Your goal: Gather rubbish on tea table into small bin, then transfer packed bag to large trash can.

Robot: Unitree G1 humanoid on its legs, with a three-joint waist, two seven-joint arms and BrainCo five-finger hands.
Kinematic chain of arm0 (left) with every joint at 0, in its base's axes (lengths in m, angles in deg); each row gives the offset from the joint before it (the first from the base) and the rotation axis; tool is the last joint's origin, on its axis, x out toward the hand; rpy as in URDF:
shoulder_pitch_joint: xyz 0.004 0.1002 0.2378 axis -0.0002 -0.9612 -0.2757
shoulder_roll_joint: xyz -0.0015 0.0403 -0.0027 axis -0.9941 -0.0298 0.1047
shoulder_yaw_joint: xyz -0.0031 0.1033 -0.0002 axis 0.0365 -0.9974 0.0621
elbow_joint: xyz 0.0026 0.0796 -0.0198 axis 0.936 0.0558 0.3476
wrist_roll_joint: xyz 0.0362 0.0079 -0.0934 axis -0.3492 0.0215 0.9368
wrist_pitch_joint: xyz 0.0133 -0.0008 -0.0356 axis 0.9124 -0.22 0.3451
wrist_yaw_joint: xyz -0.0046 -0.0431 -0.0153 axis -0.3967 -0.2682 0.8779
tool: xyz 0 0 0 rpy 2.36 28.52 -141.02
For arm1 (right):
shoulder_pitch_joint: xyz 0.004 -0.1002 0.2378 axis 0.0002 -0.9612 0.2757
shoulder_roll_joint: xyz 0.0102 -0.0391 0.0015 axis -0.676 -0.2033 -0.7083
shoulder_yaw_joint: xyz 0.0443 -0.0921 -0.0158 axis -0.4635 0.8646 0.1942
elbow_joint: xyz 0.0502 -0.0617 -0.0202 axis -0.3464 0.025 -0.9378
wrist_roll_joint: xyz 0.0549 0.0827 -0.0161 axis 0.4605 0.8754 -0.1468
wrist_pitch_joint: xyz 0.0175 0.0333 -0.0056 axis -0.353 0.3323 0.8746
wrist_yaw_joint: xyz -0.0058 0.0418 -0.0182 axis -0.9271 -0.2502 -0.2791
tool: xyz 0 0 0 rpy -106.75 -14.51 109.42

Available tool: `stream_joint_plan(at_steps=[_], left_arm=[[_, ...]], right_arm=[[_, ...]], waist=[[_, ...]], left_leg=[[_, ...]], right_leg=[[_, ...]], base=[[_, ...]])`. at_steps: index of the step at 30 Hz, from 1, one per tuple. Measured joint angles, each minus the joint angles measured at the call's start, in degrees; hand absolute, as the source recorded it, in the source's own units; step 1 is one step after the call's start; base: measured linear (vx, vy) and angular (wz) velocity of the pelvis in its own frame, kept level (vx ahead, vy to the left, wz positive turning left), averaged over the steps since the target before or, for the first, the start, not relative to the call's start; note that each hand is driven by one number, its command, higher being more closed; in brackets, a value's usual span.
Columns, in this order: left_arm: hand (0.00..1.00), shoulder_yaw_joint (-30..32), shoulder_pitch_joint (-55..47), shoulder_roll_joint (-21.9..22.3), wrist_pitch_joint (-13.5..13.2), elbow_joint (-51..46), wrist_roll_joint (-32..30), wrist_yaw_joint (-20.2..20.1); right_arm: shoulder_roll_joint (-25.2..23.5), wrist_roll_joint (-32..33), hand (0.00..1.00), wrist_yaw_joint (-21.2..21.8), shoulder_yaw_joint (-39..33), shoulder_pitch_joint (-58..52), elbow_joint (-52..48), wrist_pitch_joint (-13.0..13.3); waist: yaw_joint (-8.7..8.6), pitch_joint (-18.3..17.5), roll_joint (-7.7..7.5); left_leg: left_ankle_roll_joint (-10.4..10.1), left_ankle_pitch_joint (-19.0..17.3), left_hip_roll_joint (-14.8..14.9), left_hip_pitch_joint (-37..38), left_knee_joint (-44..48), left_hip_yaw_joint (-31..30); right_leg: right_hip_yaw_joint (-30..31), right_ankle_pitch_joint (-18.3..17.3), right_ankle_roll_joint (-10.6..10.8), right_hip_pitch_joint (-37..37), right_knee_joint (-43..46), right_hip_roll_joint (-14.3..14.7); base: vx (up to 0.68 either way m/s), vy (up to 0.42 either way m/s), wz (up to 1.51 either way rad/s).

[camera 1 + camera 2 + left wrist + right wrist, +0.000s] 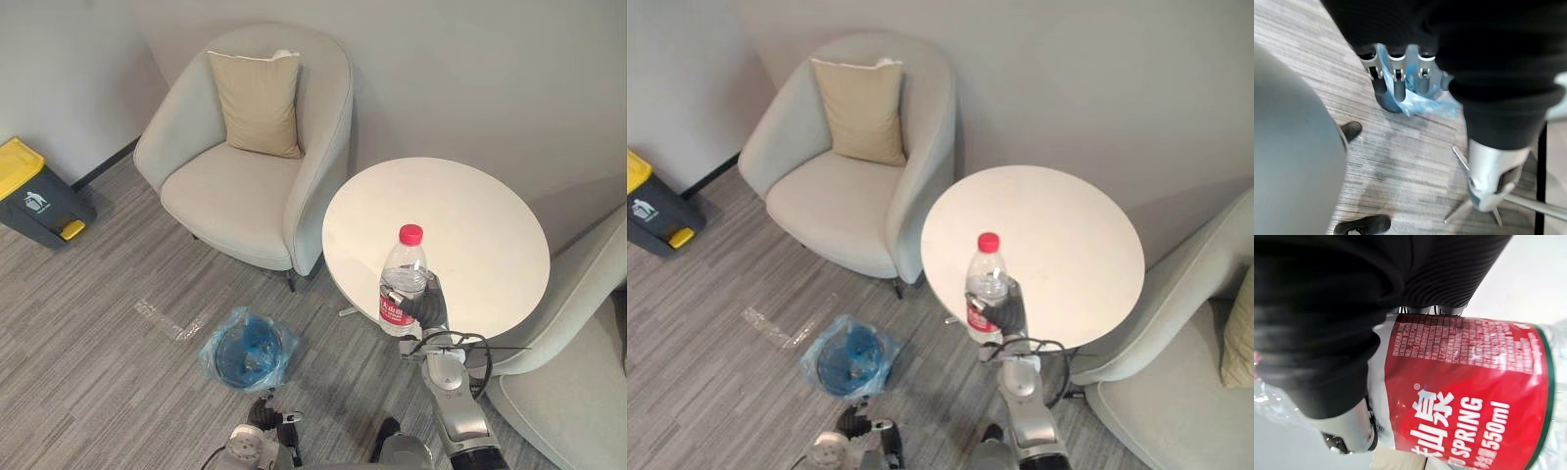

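The red label point(1464, 382) on the water bottle point(404, 269) carries white characters, capitals and a volume figure. The trash can point(44, 217), left of the armchair point(245, 186), bears a white pictogram point(36, 203).

right hand point(1007, 313) clasps upright bottle point(986, 272) | at round table point(1058, 235) near edge | blue-bagged bin point(848, 358) on floor

Office lounge: armchair point(245, 186), round table point(460, 215), carpet point(98, 333).

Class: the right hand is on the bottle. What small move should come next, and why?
Probably swing the bottle left and down toward the small bin. The right hand is curled round the upright red-capped bottle at the near edge of the table, and the blue-lined bin stands open on the floor to the table's left.
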Motion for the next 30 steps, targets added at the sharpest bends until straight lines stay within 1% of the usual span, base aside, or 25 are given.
stream_joint_plan(at_steps=[1, 2, 3, 4, 6, 7, 9, 10, 11, 12, 13, 15, 16, 17, 18, 19, 20, 21, 22, 23, 24, 26, 27, 28, 30], left_arm=[[0.0, 0.2, 0.1, 0.1, 0.0, -0.1, -0.1, 0.0], [0.0, 0.4, 0.3, 0.1, 0.0, -0.7, -0.1, 0.0], [0.0, 0.4, 0.3, 0.1, 0.0, -0.7, -0.1, 0.1], [0.0, 0.7, 0.5, 0.1, 0.0, -0.5, -0.1, 0.1], [0.0, 0.8, 0.5, 0.0, 0.0, -0.3, -0.1, 0.0], [0.0, 1.9, 0.5, 0.1, 0.0, -0.8, -0.1, 0.1], [0.0, 2.0, 0.7, 0.1, 0.0, -1.3, -0.1, 0.1], [0.0, 2.3, 0.7, 0.2, 0.0, -1.9, -0.1, 0.0], [0.0, 2.4, 0.8, 0.3, 0.0, -2.2, -0.1, 0.0], [0.0, 2.5, 1.0, 0.4, 0.0, -2.8, -0.1, 0.1], [0.0, 2.4, 1.0, 0.4, 0.0, -2.8, -0.1, 0.0], [0.0, 2.3, 0.9, 0.3, 0.1, -2.9, -0.1, 0.0], [0.0, 2.2, 0.9, 0.3, 0.1, -3.0, -0.1, 0.1], [0.0, 1.9, 1.2, 0.3, 0.1, -3.2, -0.1, 0.1], [0.0, 1.8, 1.7, 0.3, 0.4, -2.9, -0.1, 0.0], [0.0, 1.7, 1.7, 0.3, 0.4, -2.7, -0.1, 0.0], [0.0, 1.0, 1.8, 0.4, 0.4, -2.2, -0.1, 0.0], [0.0, -0.1, 1.8, 0.1, 0.4, -2.1, -0.2, 0.0], [0.0, 0.0, 1.8, 0.1, 0.4, -2.1, -0.2, 0.1], [0.0, 0.0, 1.7, 0.2, 0.5, -2.0, -0.2, 0.1], [0.0, 0.1, 1.7, -0.1, 0.5, -1.9, -0.2, 0.1], [0.0, 0.0, 1.7, -0.6, 0.5, -1.4, -0.2, 0.1], [0.0, 0.0, 1.7, -1.0, 0.5, -0.7, -0.2, 0.1], [0.0, 0.0, 1.6, -0.9, 0.4, -0.6, -0.2, 0.1], [0.0, -0.2, 1.6, -1.0, 0.4, -0.5, -0.2, 0.1]], right_arm=[[0.1, 0.0, 1.0, 0.1, -0.6, -0.2, -0.1, 0.0], [0.2, 0.0, 1.0, 0.0, -1.3, -0.5, -0.3, -0.2], [0.2, 0.0, 1.0, 0.1, -1.2, -0.6, -0.3, -0.3], [0.3, 0.0, 1.0, 0.1, -1.2, -0.6, -0.3, -0.6], [0.0, 0.0, 1.0, 0.1, -1.2, -1.1, -0.3, -1.2], [-0.3, 0.1, 1.0, 0.2, -1.1, -1.8, -1.4, -1.2], [-0.4, 0.1, 1.0, 0.4, -1.0, -1.8, -2.1, -1.1], [-0.4, 0.1, 1.0, 0.7, -1.2, -1.8, -2.3, -1.1], [-0.6, 0.1, 1.0, 0.8, -1.2, -1.8, -2.4, -1.1], [-0.7, 0.2, 1.0, 1.1, -1.2, -2.0, -2.4, -1.1], [-0.6, 0.2, 1.0, 1.2, -1.2, -2.2, -2.4, -1.1], [-0.4, 0.2, 1.0, 1.2, -1.3, -3.6, -2.4, -1.1], [-0.2, 0.2, 1.0, 1.2, -1.4, -3.7, -2.4, -1.1], [-0.2, 0.2, 1.0, 1.2, -1.8, -3.5, -2.1, -1.1], [-0.2, 0.2, 1.0, 1.2, -2.1, -3.3, -1.7, -1.2], [-0.2, 0.2, 1.0, 1.2, -2.4, -3.2, -1.7, -1.2], [-0.2, 0.2, 1.0, 1.1, -3.2, -3.3, -1.6, -1.2], [-0.2, 0.2, 1.0, 0.9, -4.2, -3.2, -1.5, -1.4], [-0.2, 0.2, 1.0, 0.8, -4.6, -3.1, -1.5, -1.4], [-0.3, 0.2, 1.0, 0.7, -4.9, -3.1, -1.4, -1.4], [-0.3, 0.1, 1.0, 0.7, -4.4, -2.2, -1.1, -1.3], [-0.4, 0.0, 1.0, 0.7, -3.3, -0.2, 0.5, -1.2], [-0.6, 0.0, 1.0, 0.7, -3.0, 1.2, 1.9, -1.2], [-0.7, 0.0, 1.0, 0.7, -2.9, 1.9, 2.9, -1.2], [-0.8, -0.3, 1.0, 0.8, -2.4, 2.5, 3.7, -1.4]], waist=[[-0.25, -0.1, -0.14], [-0.23, 0.1, 0.37], [-0.08, 0.2, 0.29], [-0.08, 0.3, 0.41], [-0.12, 0.3, 0.29], [0.59, -0.1, -0.43], [1.41, -0.1, -0.5], [1.69, 0.0, -0.64], [2.01, 0.0, -0.71], [2.75, 0.0, -0.73], [2.66, 0.1, -0.72], [2.38, 0.0, -0.88], [2.33, 0.0, -0.84], [2.32, 0.0, -0.95], [2.57, 0.0, -1.25], [2.26, 0.0, -1.26], [1.7, 0.0, -1.3], [1.77, 0.0, -1.27], [1.85, 0.0, -1.36], [1.88, -0.1, -1.34], [2.5, -0.1, -1.34], [2.58, -0.3, -1.85], [2.5, -0.5, -2.11], [2.72, -0.5, -2.07], [2.89, -0.2, -2.56]], left_leg=[[0.6, 0.1, -0.4, -0.8, 1.2, -0.3], [0.9, -0.2, -0.6, -3.2, 4.4, -2.0], [0.8, -0.3, -1.3, -3.7, 4.7, -3.2], [0.6, 0.2, -2.0, -3.9, 4.6, -4.5], [0.6, -0.1, -2.3, -4.2, 5.5, -6.8], [0.6, -0.2, -2.0, -4.6, 5.7, -9.3], [0.6, -0.3, -1.8, -5.4, 6.2, -9.4], [2.6, -2.7, -1.7, -7.8, 10.3, -6.6], [3.0, -3.6, -1.6, -8.5, 11.9, -5.8], [4.2, -6.0, -1.5, -10.8, 17.7, -1.8], [4.5, -6.2, -1.5, -10.9, 18.6, -0.8], [4.8, -6.3, -2.0, -11.6, 20.5, 3.4], [5.6, -6.9, -2.0, -11.7, 19.9, 4.3], [7.7, -9.3, -1.5, -11.5, 18.7, 7.6], [7.9, -11.6, 0.2, -11.3, 18.7, 14.2], [8.1, -11.6, 0.6, -11.0, 18.5, 16.7], [9.1, -9.0, 0.8, -9.9, 17.6, 19.7], [9.2, -7.5, -0.7, -8.7, 16.3, 17.9], [9.4, -7.2, -1.2, -8.3, 15.6, 17.3], [9.7, -6.5, -1.9, -7.2, 14.0, 15.9], [9.8, -5.9, -2.3, -5.9, 12.4, 15.6], [9.9, -5.0, -3.7, -4.5, 10.2, 15.5], [9.7, -4.5, -5.0, -3.3, 8.5, 15.5], [9.6, -4.0, -5.7, -2.3, 6.8, 15.6], [9.1, -4.0, -7.1, -1.4, 4.6, 16.2]], right_leg=[[1.4, -0.2, -0.2, -0.4, 0.5, 0.6], [4.6, -1.6, -0.6, -1.2, 2.7, 1.9], [5.8, -1.6, -0.6, -1.4, 3.3, 2.3], [5.1, -0.8, -1.0, -0.5, 3.6, 2.0], [3.6, -0.5, -1.0, 1.3, 3.4, 2.0], [2.3, -0.2, -0.9, 2.9, 1.8, 2.1], [1.7, 0.5, -0.8, 3.4, 0.7, 2.2], [-0.3, 1.2, -0.9, 4.8, -1.5, 2.2], [-0.7, 1.2, -0.9, 5.2, -1.9, 2.1], [-1.4, 1.2, -0.9, 7.2, -2.8, 2.1], [-1.8, 1.2, -0.9, 7.9, -3.2, 2.1], [-4.3, 1.2, -0.9, 10.3, -4.1, 1.5], [-4.9, 1.2, -0.9, 10.5, -4.2, 1.5], [-6.5, 1.1, -0.9, 10.5, -4.3, 1.2], [-8.1, 1.2, -0.8, 10.5, -4.3, 0.5], [-8.8, 1.2, -0.8, 10.7, -4.3, 0.1], [-10.3, 1.1, -0.8, 11.7, -4.2, -0.5], [-11.1, 1.1, -0.8, 12.2, -3.2, -0.8], [-11.2, 1.2, -0.8, 12.3, -2.5, -1.0], [-10.6, 0.3, -0.3, 12.0, -2.3, -1.4], [-9.5, 0.2, -0.4, 11.8, -3.5, -1.4], [-8.5, 2.0, -0.7, 10.4, -4.8, -2.4], [-8.1, 1.0, 0.8, 9.9, -3.0, -3.9], [-7.8, 0.3, 1.1, 9.5, -1.9, -4.6], [-6.9, -1.8, 1.5, 8.0, 0.7, -6.1]], base=[[0.07, -0.072, 1.11], [0.08, -0.069, 0.68], [0.1, -0.075, 0.68], [0.14, -0.034, 0.72], [0.18, -0.011, 0.93], [0.13, 0.007, 0.84], [0.08, 0.038, 0.64], [0.04, 0.048, 0.54], [0.06, 0.061, 0.65], [0.06, 0.048, 0.35], [0.07, 0.05, 0.55], [0.04, 0.069, 0.81], [0.0, 0.106, 0.82], [0.0, 0.073, 0.7], [0.02, 0.065, 0.72], [0.07, 0.056, 0.91], [0.12, 0.078, 1.02], [0.14, 0.09, 0.95], [0.12, 0.092, 0.78], [0.08, 0.092, 0.46], [0.03, 0.085, 0.36], [-0.01, 0.045, 0.11], [-0.01, 0.04, -0.02], [-0.02, 0.045, -0.1], [-0.02, 0.034, -0.19]])
